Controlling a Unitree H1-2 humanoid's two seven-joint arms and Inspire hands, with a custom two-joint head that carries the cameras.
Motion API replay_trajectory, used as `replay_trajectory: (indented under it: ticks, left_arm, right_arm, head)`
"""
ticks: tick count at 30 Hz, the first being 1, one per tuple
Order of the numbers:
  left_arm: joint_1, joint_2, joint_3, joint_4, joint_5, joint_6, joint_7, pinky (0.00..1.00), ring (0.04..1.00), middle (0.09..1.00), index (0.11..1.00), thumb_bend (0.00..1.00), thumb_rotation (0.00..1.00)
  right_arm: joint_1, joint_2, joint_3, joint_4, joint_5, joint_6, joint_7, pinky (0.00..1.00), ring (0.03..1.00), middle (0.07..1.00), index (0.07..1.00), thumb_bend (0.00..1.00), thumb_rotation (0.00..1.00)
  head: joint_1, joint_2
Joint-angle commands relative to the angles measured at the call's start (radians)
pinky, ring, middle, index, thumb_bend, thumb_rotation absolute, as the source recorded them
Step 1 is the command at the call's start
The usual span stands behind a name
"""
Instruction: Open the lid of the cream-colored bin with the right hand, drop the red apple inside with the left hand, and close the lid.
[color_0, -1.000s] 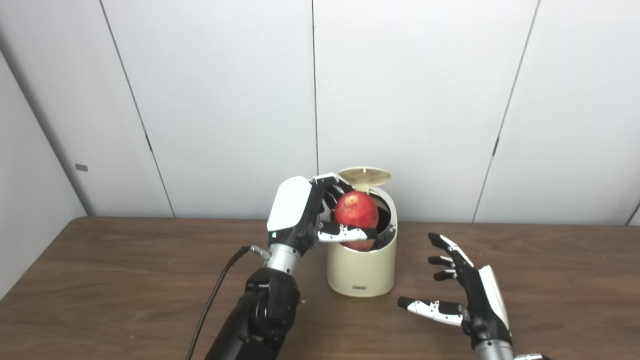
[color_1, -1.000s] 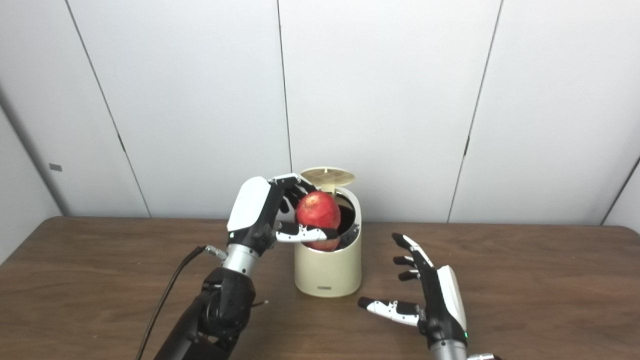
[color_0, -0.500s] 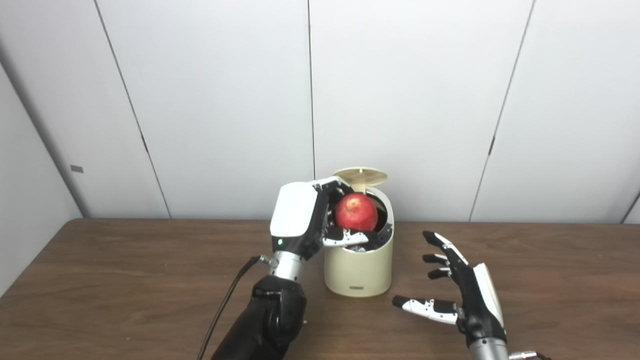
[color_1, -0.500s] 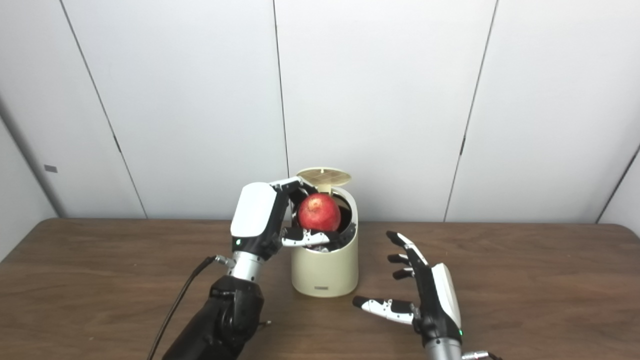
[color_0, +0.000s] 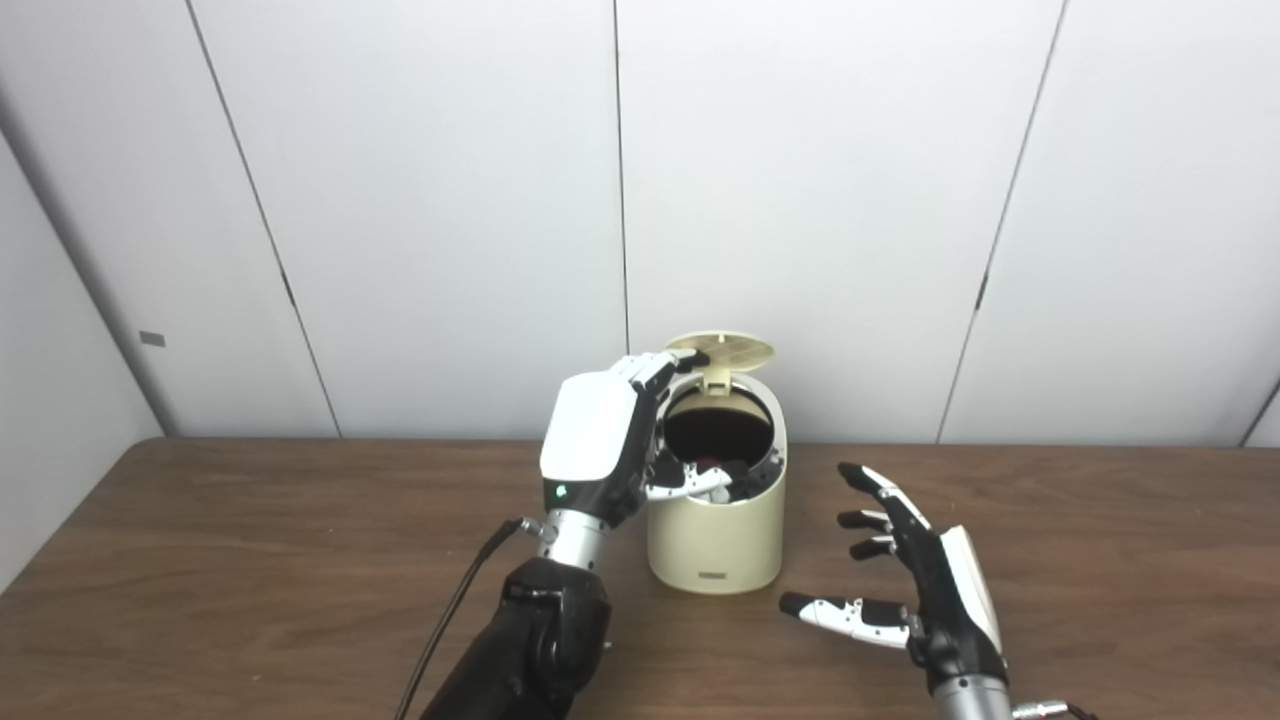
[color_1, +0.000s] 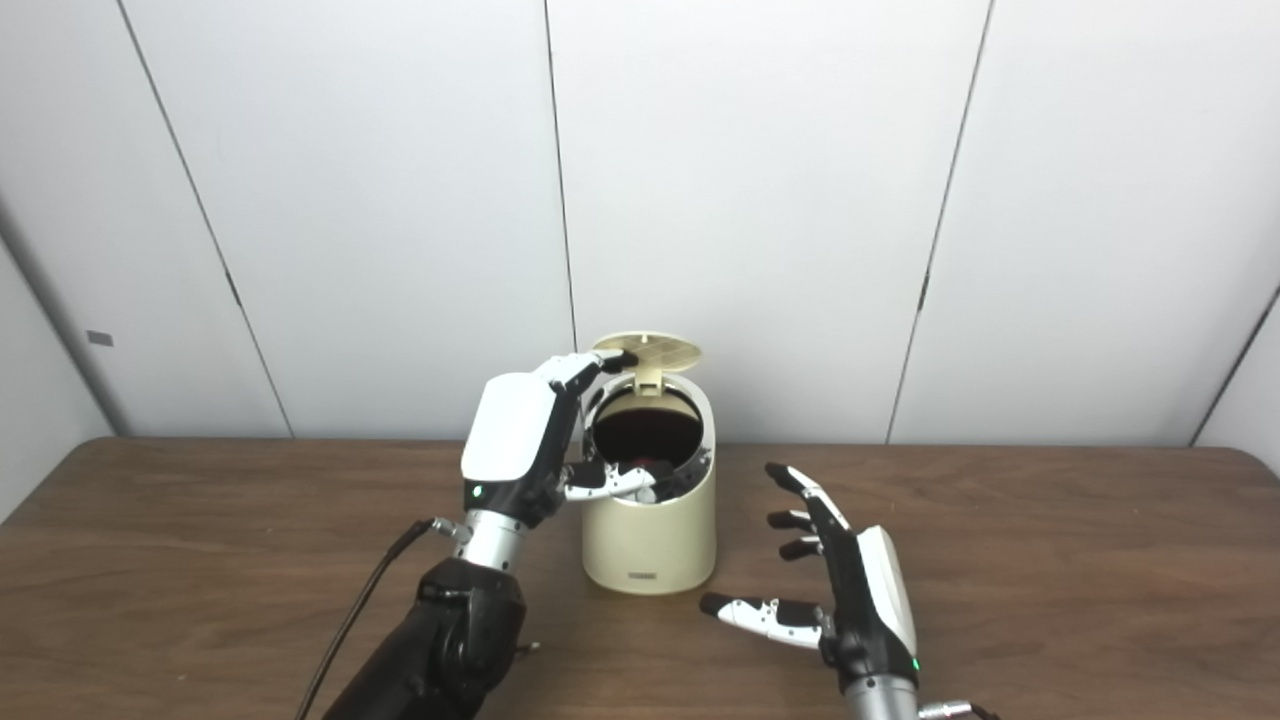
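The cream-colored bin (color_0: 715, 540) stands on the wooden table (color_0: 250, 560) with its round lid (color_0: 722, 349) tipped up at the back. Only a sliver of the red apple (color_0: 708, 463) shows deep inside the dark opening. My left hand (color_0: 612, 440) hovers at the bin's left rim, open, its fingers spread over the opening and empty. My right hand (color_0: 925, 595) rests low to the right of the bin, open with fingers apart, not touching it.
A black cable (color_0: 450, 610) runs from my left wrist down to the front edge. White wall panels (color_0: 800, 200) stand close behind the bin. Bare tabletop extends to the far left and far right.
The apple left my left hand and dropped into the bin. The left fingers spread apart over the opening. My right hand stayed put; the camera shifted slightly.
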Motion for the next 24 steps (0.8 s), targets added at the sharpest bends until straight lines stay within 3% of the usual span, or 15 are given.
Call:
replay_trajectory:
  ticks: [1, 13, 16, 20, 24]
  left_arm:
    - [-0.025, 0.015, 0.001, -0.022, 0.007, 0.000, 0.001, 0.57, 0.722, 0.787, 0.747, 0.79, 0.06]
    - [0.001, 0.021, 0.008, -0.076, 0.001, -0.002, -0.015, 0.54, 0.695, 0.769, 0.736, 0.78, 0.06]
    - [0.013, 0.022, 0.018, -0.092, -0.014, -0.022, -0.004, 0.54, 0.676, 0.730, 0.720, 0.77, 0.06]
    - [0.033, 0.012, 0.052, -0.111, -0.068, -0.062, 0.007, 0.51, 0.577, 0.608, 0.657, 0.77, 0.01]
    - [0.049, 0.002, 0.091, -0.131, -0.117, -0.099, 0.027, 0.46, 0.524, 0.576, 0.611, 0.75, 0.00]
  right_arm:
    - [-0.031, 0.006, 0.002, -0.034, -0.002, -0.014, 0.001, 0.58, 0.713, 0.853, 0.820, 0.79, 0.14]
    - [-0.033, 0.002, 0.009, -0.034, -0.008, -0.016, 0.013, 0.57, 0.708, 0.857, 0.826, 0.78, 0.14]
    - [-0.033, 0.001, 0.009, -0.031, -0.009, -0.022, 0.013, 0.57, 0.709, 0.856, 0.825, 0.77, 0.13]
    - [-0.034, -0.002, 0.010, -0.026, -0.007, -0.031, 0.014, 0.57, 0.708, 0.857, 0.825, 0.76, 0.13]
    - [-0.038, -0.008, 0.010, -0.015, -0.004, -0.039, 0.017, 0.58, 0.707, 0.856, 0.824, 0.76, 0.14]
  head:
    - [0.000, 0.000]
    - [0.007, 0.000]
    - [0.007, 0.000]
    - [0.014, -0.006]
    - [0.019, -0.009]
